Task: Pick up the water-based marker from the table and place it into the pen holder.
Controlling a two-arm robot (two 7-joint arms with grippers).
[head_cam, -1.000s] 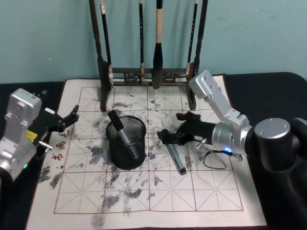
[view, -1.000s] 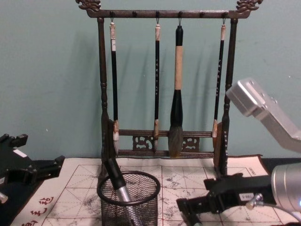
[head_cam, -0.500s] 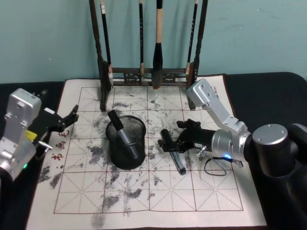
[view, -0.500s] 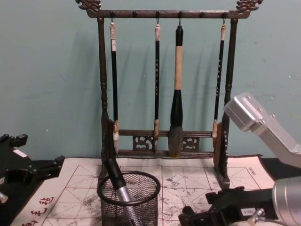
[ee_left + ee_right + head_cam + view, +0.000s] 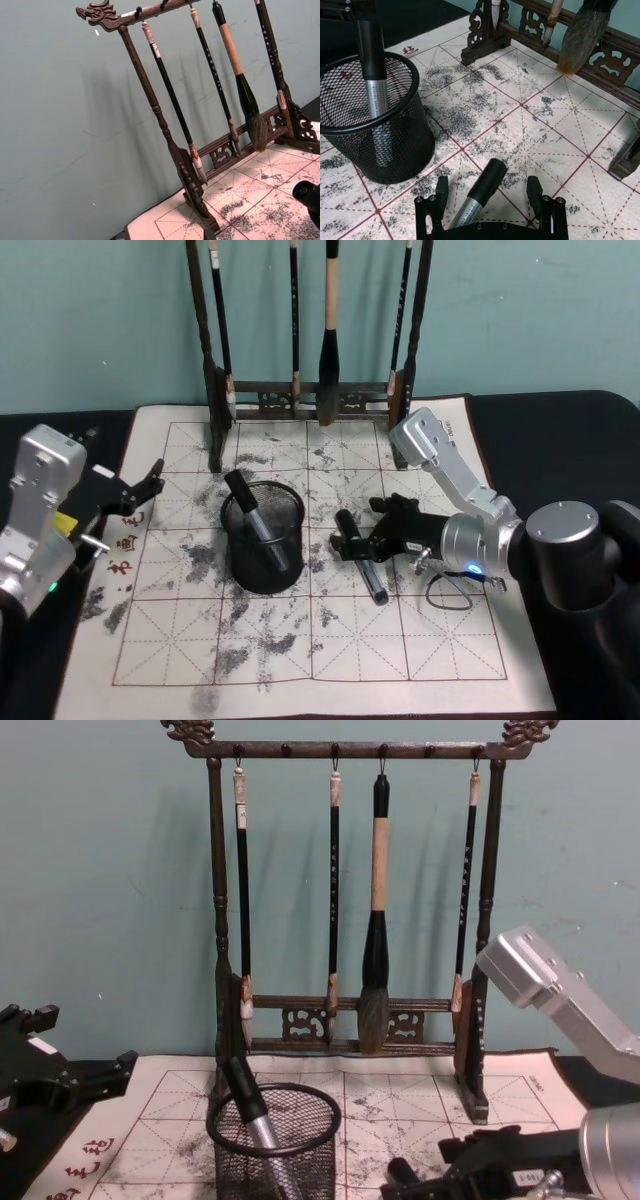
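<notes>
Our left end effector (image 5: 140, 492) idles far left, fingers spread. Just right of the round black wire-mesh pen holder (image 5: 250, 570), our right end effector (image 5: 488, 194) straddles, wide open, the grey black-capped marker (image 5: 374, 585) lying on the cream gridded surface (image 5: 420, 640).

A mat (image 5: 300, 640) covers the tabletop (image 5: 560, 420), with the brush rack (image 5: 310, 395) along its far edge and the pen holder (image 5: 250, 565) in front of the rack's left post, a second marker (image 5: 258, 515) leaning inside. Just right of the holder the marker (image 5: 373, 583) lies flat, its far end between the spread fingers of the right claw (image 5: 487, 191). The left claw (image 5: 148, 490), parted, sits at the mat's left edge, well apart.
</notes>
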